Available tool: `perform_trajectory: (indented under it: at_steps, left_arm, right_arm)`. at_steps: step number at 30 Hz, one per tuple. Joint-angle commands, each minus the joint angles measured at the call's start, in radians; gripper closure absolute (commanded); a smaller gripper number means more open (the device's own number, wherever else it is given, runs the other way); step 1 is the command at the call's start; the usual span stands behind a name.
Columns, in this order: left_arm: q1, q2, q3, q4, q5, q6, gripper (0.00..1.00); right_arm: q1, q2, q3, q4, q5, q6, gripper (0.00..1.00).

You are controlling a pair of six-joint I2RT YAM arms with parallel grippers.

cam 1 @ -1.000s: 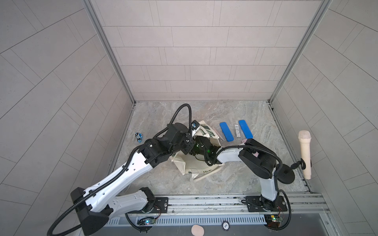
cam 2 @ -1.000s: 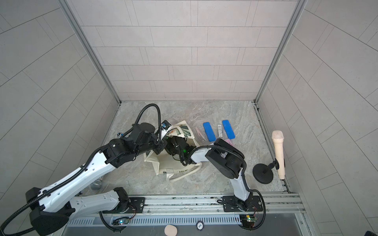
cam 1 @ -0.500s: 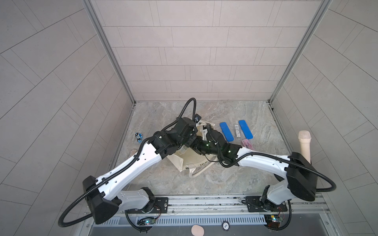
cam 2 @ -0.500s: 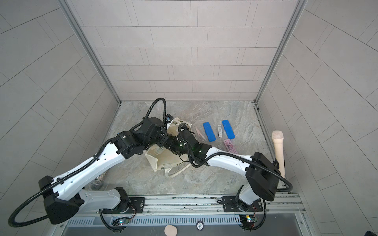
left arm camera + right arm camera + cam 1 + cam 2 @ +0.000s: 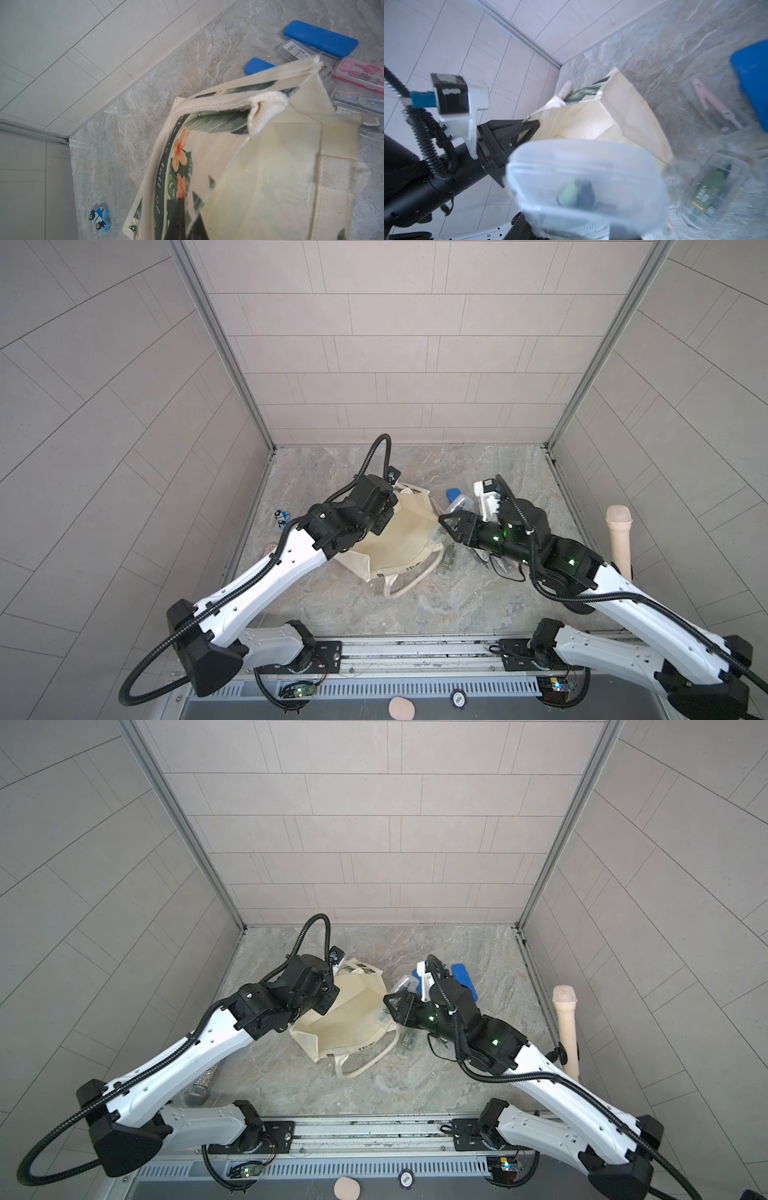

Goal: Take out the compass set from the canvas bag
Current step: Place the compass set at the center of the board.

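The cream canvas bag (image 5: 399,539) (image 5: 349,1021) lies with its mouth open on the stone floor, its green leaf print facing out (image 5: 180,166). My left gripper (image 5: 384,510) (image 5: 329,992) (image 5: 188,209) is shut on the bag's far-left rim and holds the cloth up. My right gripper (image 5: 442,531) (image 5: 388,1011) is at the bag's right rim, shut on the compass set (image 5: 587,180), a clear plastic case with a green and dark tool inside. The case covers the lower middle of the right wrist view and hides the fingertips.
Two blue cases (image 5: 454,492) (image 5: 320,38), a pink case (image 5: 361,72) and clear cases (image 5: 712,187) (image 5: 445,565) lie right of the bag. A beige microphone (image 5: 619,543) stands at the right wall. A small toy car (image 5: 99,216) sits near the left wall.
My right arm has drawn back to the right, out of the bag's mouth, with the clear case in its grip. My left gripper has kept its hold on the bag's rim.
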Motion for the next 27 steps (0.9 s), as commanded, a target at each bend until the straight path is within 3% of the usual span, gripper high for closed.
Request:
perform_trajectory:
  at_steps: [1,5,8,18,27]
  left_arm:
    - [0.084,-0.027,0.022,0.004,0.042,-0.11,1.0]
    - [0.221,-0.068,-0.021,0.082,0.193,-0.232,1.0]
    - [0.273,-0.084,-0.039,0.107,0.238,-0.254,1.0]
    - [0.482,-0.08,-0.099,0.144,0.358,-0.274,1.0]
    - [0.65,-0.032,-0.116,0.226,0.563,-0.331,1.0]
  right_arm:
    - [-0.125,-0.052,0.009,-0.148,-0.032,-0.075,0.56]
    - [-0.329,-0.075,-0.003,-0.195,-0.172,-0.107,0.56]
    - [-0.398,-0.029,-0.019,-0.229,-0.213,-0.165,0.57]
    - [-0.391,0.191,-0.015,-0.224,-0.22,-0.239,0.57]
    - [-0.244,0.543,0.216,-0.323,-0.172,-0.335,0.57]
